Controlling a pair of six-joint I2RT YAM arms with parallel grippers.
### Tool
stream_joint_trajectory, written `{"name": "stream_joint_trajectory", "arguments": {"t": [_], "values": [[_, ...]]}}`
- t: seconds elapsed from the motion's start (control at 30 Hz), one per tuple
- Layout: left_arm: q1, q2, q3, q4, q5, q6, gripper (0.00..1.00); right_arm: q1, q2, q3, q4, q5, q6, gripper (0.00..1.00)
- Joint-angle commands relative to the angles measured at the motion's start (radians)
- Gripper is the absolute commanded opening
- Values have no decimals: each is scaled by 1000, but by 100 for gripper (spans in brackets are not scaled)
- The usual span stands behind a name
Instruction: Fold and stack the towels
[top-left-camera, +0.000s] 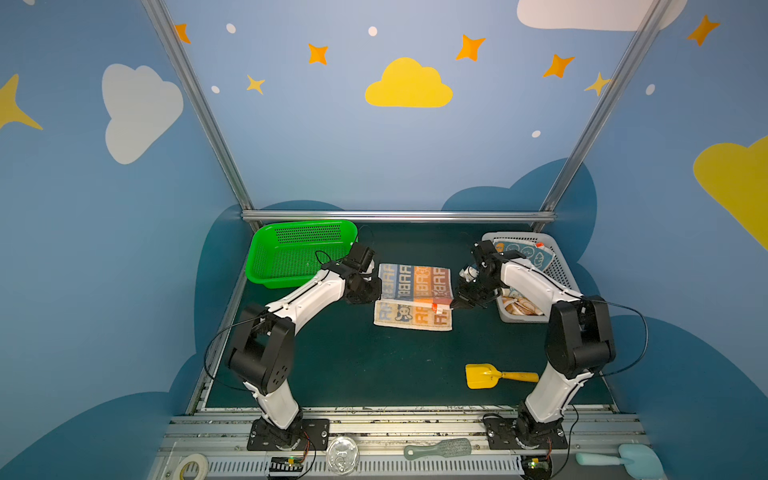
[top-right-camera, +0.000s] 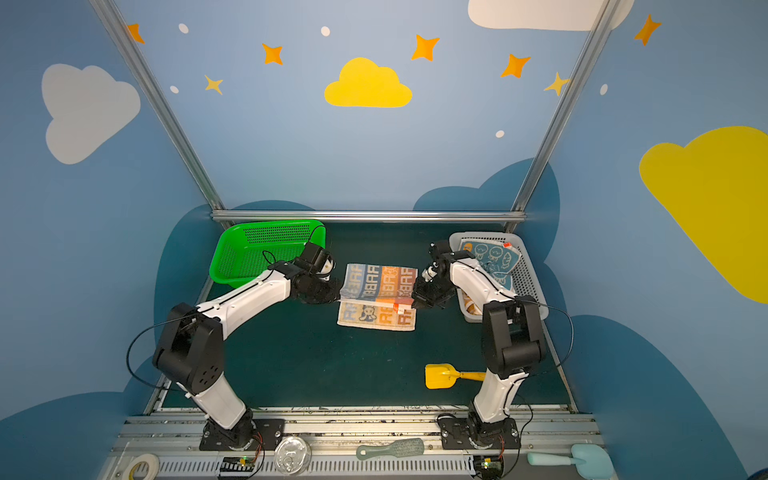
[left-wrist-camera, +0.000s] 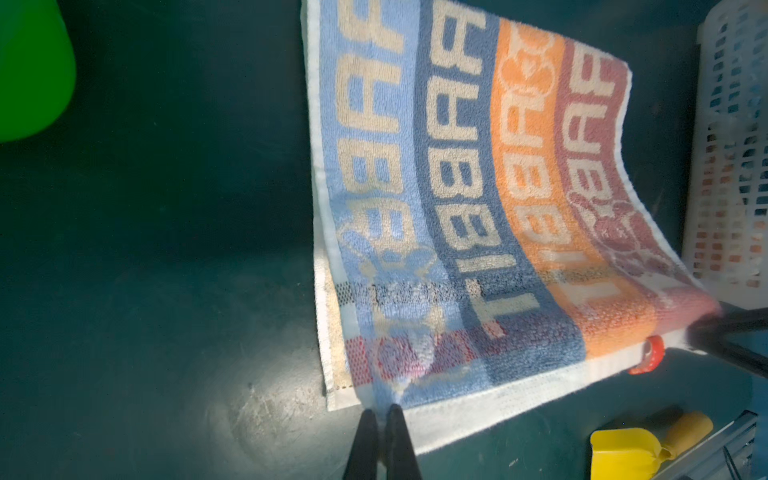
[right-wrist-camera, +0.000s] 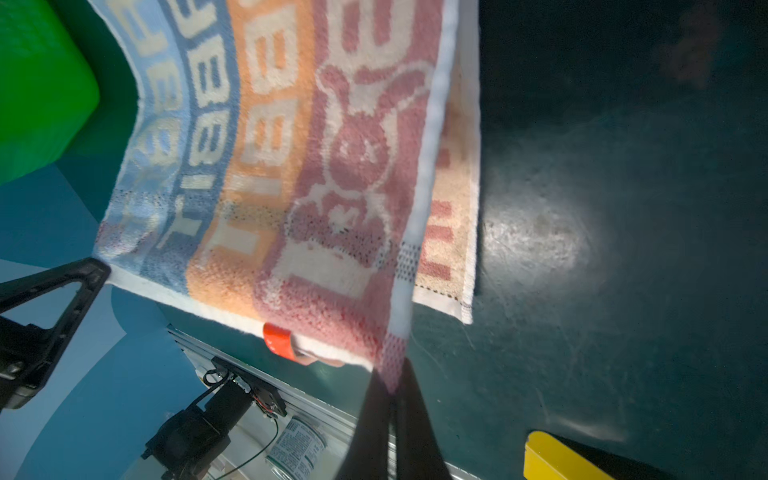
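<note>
Left hand (left-wrist-camera: 381, 410) and right hand (right-wrist-camera: 391, 383) each pinch a towel (top-left-camera: 414, 282) corner, mid-fold.
Its raised edge hangs over the middle of the part lying flat at the surface's (top-left-camera: 353, 365) centre; I judge the first fold half done, needing that edge carried to the near hem, aligned, then released. The white basket (top-left-camera: 561, 270) beside it holds more towels (top-left-camera: 525, 254); a green basket (top-left-camera: 307, 232) stands empty opposite, a yellow scoop (top-left-camera: 482, 376) nearer, blue cloud-painted walls around.

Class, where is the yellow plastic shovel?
In both top views the yellow plastic shovel lies on the dark green mat, front right, beside the right arm.
</note>
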Motion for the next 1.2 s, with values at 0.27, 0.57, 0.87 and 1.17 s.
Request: {"name": "stream_joint_trajectory", "arguments": {"t": [0.27,0.57,0.87,1.17], "values": [[-29,43,-137,76,7,-44,3,19,76,-151,101,-4,16,0],[-34,85,-154,89,-7,-38,3,38,92,-164,110,14,25,0],[-39,112,-149,91,-5,-24,3,42,99,-171,114,25,28,0],[-43,79,-145,63,-30,-15,3,45,41,-153,78,43,21,0]]}}
